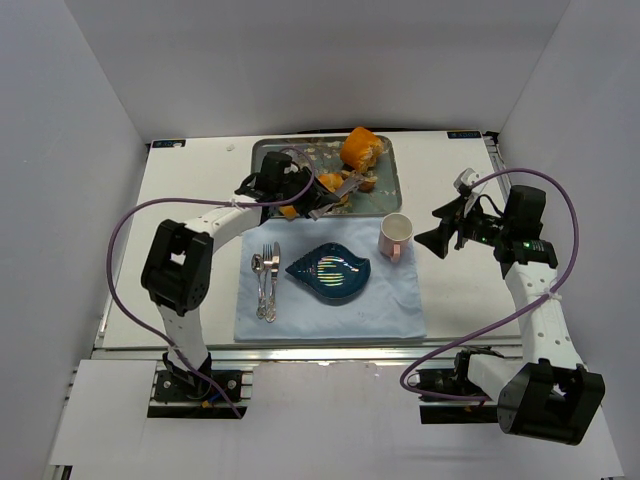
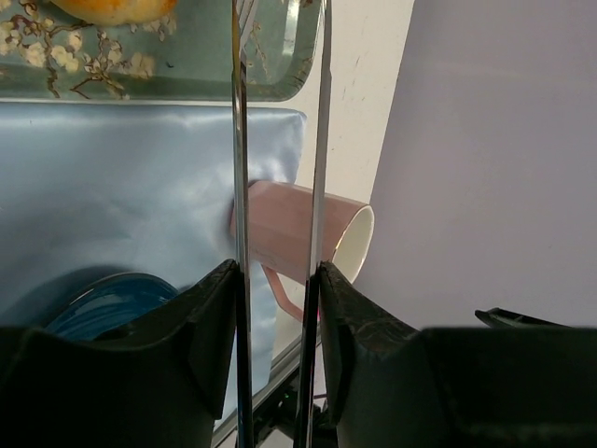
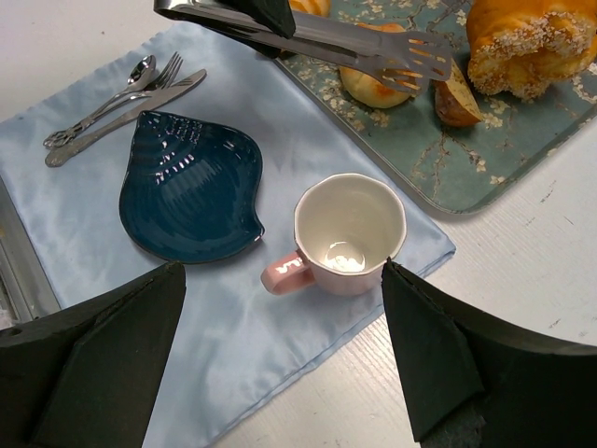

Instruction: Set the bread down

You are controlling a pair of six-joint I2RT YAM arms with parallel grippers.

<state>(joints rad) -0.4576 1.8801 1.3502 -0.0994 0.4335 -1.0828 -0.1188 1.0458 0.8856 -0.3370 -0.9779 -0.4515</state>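
The left fingers (image 2: 205,327) pinch metal tongs (image 3: 317,37) whose tips hang just beside the bread (image 3: 457,98) on the floral tray (image 3: 485,173); right fingers (image 3: 93,355) spread, empty. Light, crusty, probably crumbly: clasp its slim middle gently.

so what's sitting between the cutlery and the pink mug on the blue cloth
The empty dark blue leaf-shaped plate, on the cloth between cutlery and mug; the top view shows it best.
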